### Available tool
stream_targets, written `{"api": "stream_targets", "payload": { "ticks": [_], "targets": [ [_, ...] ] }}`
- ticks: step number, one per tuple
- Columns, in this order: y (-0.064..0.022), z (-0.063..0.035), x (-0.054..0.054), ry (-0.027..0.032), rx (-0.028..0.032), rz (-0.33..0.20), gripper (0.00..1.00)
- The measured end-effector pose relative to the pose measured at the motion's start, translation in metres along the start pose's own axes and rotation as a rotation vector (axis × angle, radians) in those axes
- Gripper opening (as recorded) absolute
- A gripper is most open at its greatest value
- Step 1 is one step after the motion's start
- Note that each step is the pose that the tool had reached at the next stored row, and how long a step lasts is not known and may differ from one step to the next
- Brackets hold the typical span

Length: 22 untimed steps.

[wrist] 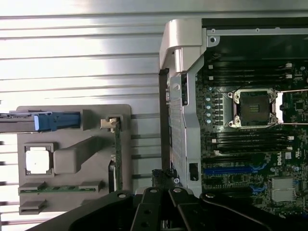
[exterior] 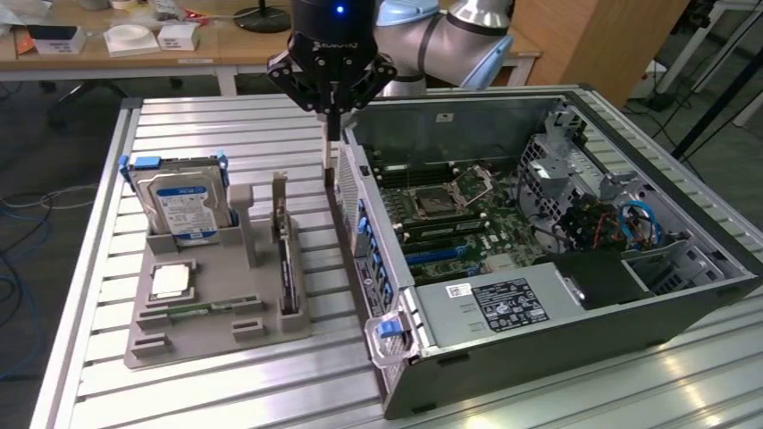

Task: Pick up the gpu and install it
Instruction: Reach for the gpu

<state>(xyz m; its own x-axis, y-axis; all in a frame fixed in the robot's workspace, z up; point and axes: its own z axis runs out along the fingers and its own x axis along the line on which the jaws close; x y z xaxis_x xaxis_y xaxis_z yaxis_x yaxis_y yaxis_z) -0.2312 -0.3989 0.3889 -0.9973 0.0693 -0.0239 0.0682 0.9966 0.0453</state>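
The gpu [exterior: 285, 255], a thin dark board with a pale metal bracket at one end, stands on edge in the grey holder [exterior: 179, 335] near the hard drive [exterior: 179, 206]. The pincer [exterior: 331, 150], pressed together on nothing, hangs between the holder and the open computer case [exterior: 537, 304] above the slatted metal worktop [exterior: 214, 121]. A wooden desk [exterior: 143, 58] stands behind.

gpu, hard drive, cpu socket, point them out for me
gpu [exterior: 286, 268], exterior view, on its dark board
hard drive [exterior: 185, 210], exterior view, on its label
cpu socket [wrist: 254, 107], wrist view, on the socket's middle
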Motion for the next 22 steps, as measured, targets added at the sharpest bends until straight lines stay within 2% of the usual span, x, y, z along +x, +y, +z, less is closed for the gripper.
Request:
{"api": "stream_targets", "payload": {
  "ticks": [3,4,22],
  "targets": [
    [-0.0002,0.0000,0.003,0.0001,0.0000,0.000,0.11],
    [-0.0005,0.0000,0.008,0.0001,-0.0001,-0.001,0.11],
    [-0.0019,-0.0001,0.027,0.0002,-0.0001,-0.003,0.11]
  ]
}}
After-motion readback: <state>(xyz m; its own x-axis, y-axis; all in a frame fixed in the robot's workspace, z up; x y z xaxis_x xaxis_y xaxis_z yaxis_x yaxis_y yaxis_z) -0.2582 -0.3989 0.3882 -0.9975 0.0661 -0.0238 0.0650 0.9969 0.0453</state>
